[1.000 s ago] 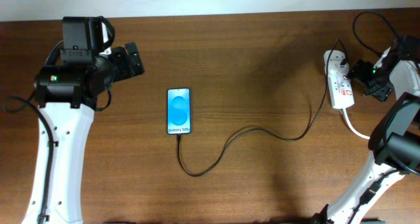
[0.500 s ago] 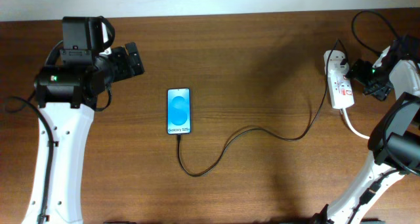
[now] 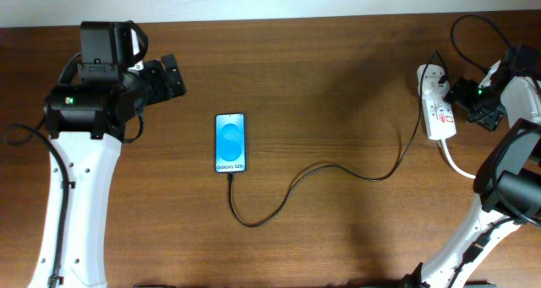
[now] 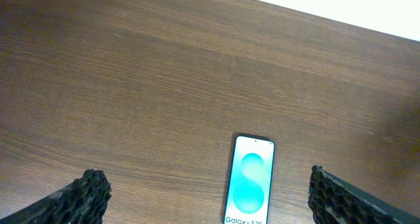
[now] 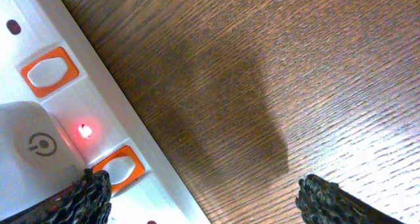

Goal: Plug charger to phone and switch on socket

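Observation:
The phone [image 3: 230, 143] lies flat mid-table with its blue screen lit; it also shows in the left wrist view [image 4: 250, 182]. The thin black charger cable [image 3: 321, 171] runs from the phone's near end in a loop to the white socket strip [image 3: 438, 107] at the far right. My left gripper [image 3: 172, 77] is open, up and left of the phone, holding nothing. My right gripper [image 3: 467, 102] is open right beside the strip; in the right wrist view one finger [image 5: 82, 198] sits over an orange-framed switch [image 5: 119, 168], next to a lit red lamp [image 5: 84, 130].
The strip's thick white cord [image 3: 456, 163] trails toward the right arm's base. A white plug body [image 5: 33, 142] with a power symbol sits in the strip. Bare wooden table [image 3: 338, 77] lies between the arms.

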Action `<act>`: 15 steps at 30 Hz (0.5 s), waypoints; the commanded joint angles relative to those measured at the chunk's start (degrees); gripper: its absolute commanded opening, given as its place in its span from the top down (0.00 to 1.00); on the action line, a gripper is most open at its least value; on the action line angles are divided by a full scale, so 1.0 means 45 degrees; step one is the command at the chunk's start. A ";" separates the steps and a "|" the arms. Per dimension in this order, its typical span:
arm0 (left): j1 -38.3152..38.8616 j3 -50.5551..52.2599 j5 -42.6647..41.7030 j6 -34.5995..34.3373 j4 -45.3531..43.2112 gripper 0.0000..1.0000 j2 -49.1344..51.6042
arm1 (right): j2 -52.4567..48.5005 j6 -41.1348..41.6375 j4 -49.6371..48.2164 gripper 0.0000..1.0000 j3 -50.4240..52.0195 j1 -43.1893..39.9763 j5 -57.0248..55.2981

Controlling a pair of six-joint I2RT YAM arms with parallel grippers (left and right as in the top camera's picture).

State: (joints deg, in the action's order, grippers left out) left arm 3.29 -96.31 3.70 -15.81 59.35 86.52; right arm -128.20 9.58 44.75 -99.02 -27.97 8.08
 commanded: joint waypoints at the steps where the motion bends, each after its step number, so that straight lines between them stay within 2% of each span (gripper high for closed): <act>1: -0.0078 -0.0097 0.0141 0.0063 -0.0019 0.01 -0.0063 | -0.0714 -0.0403 0.0291 0.06 0.0301 0.0879 0.0884; 4: -0.0078 -0.0097 0.0141 0.0063 -0.0019 0.01 -0.0063 | -0.0695 -0.0379 0.0248 0.05 0.0209 0.0797 0.0495; 5: -0.0078 -0.0097 0.0141 0.0063 -0.0019 0.01 -0.0063 | -0.0631 -0.0345 0.0340 0.01 -0.0063 0.0695 0.0398; 9: -0.0102 -0.0097 0.0141 0.0063 -0.0019 0.01 -0.0063 | 0.0087 -0.0160 0.0724 0.02 -0.1219 0.0262 0.0350; 15: -0.0102 -0.0097 0.0141 0.0063 -0.0019 0.01 -0.0063 | 0.1472 -0.0165 0.4235 0.02 -0.4201 -0.0622 -0.0646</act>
State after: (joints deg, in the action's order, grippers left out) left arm 3.22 -96.31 3.70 -15.81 59.35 86.52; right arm -126.78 8.99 59.02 -112.90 -29.21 6.31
